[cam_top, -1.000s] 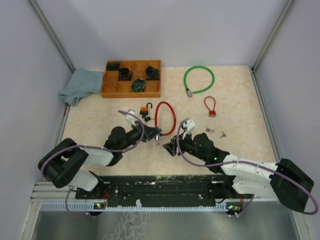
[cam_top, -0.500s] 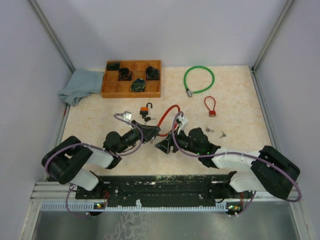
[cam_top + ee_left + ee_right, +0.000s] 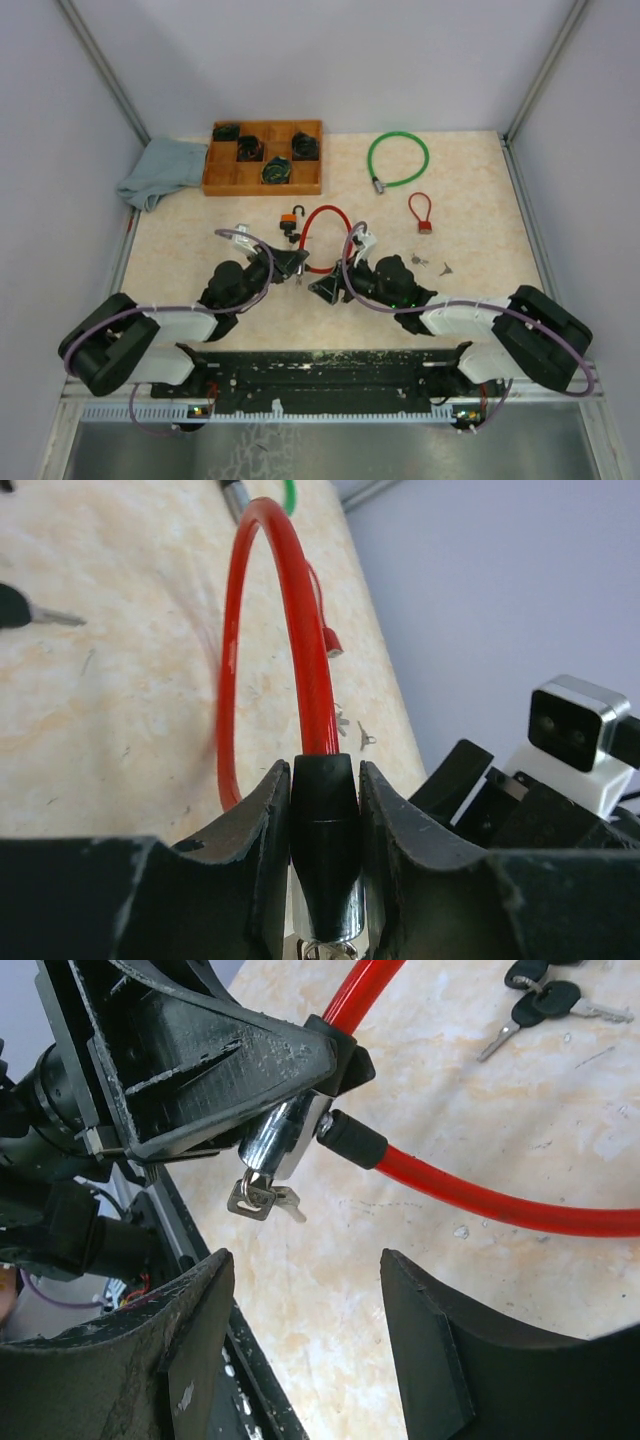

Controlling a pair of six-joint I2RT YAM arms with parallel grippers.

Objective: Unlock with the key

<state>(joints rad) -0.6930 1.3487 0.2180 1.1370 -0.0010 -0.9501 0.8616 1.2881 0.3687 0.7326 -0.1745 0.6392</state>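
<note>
My left gripper (image 3: pixel 292 263) is shut on the black-and-chrome lock body (image 3: pixel 325 840) of a red cable lock (image 3: pixel 325 228) and holds it off the table, its red loop (image 3: pixel 270 630) arching away. A silver key (image 3: pixel 258 1198) on a small ring sits in the chrome lock end (image 3: pixel 288 1135) and hangs below it. My right gripper (image 3: pixel 305 1335) is open and empty, just below and facing the key, a short gap away. In the top view the right gripper (image 3: pixel 325 287) is close to the right of the left one.
A small orange padlock (image 3: pixel 291 221) lies beside the red loop. Black-headed keys (image 3: pixel 545 1000) lie behind. A small red cable lock (image 3: pixel 422 212), a green cable lock (image 3: pixel 397 158), a wooden tray (image 3: pixel 264 158), a grey cloth (image 3: pixel 160 170) and loose keys (image 3: pixel 430 264) lie farther back.
My left gripper has drawn back left with the red cable lock, raising its loop upright. My right gripper has moved left to face the lock's keyed end.
</note>
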